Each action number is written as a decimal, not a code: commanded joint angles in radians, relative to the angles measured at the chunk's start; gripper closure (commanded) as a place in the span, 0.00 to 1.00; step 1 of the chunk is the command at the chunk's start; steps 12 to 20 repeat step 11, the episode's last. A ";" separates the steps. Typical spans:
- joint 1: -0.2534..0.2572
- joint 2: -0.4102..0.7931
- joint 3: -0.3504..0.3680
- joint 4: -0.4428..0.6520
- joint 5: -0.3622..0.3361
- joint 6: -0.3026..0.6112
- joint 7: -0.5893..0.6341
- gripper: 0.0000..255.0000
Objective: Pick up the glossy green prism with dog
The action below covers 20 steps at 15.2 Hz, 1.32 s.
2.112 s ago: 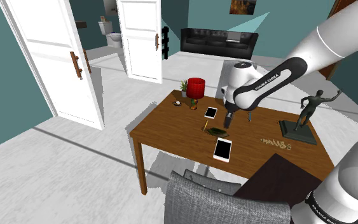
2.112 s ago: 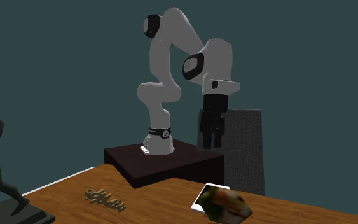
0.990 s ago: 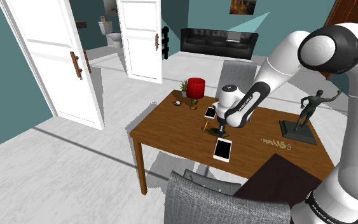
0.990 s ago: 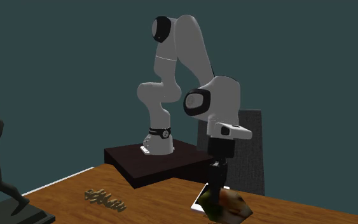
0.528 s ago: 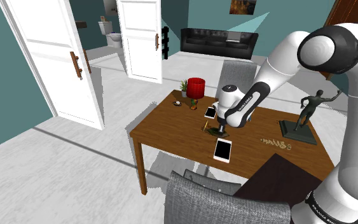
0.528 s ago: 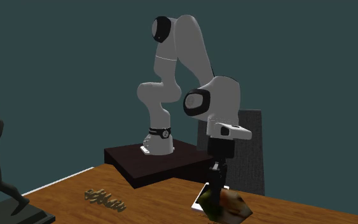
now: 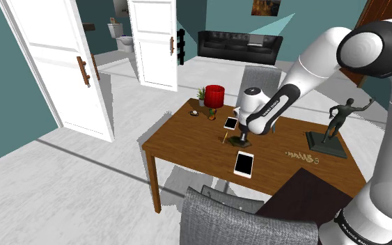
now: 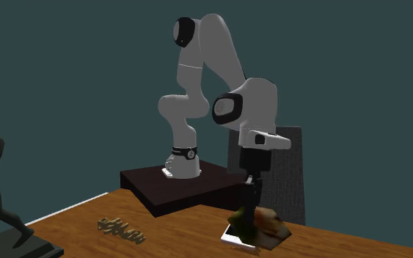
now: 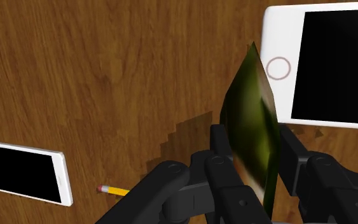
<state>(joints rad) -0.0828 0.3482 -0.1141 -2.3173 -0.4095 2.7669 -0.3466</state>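
Green prism risen off table since half-second ago, clamped in gripper, above white phone edge.

Wood table w/ white phone near front edge, 2nd phone farther back, dark statue at shoulder view's right

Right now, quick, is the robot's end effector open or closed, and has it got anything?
End effector: closed, holding the green prism.
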 commanded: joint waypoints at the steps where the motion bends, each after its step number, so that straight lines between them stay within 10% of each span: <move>1: -0.004 -0.027 0.006 -0.004 0.009 -0.023 -0.011 1.00; 20: -0.014 -0.129 0.026 -0.010 0.050 -0.117 -0.059 1.00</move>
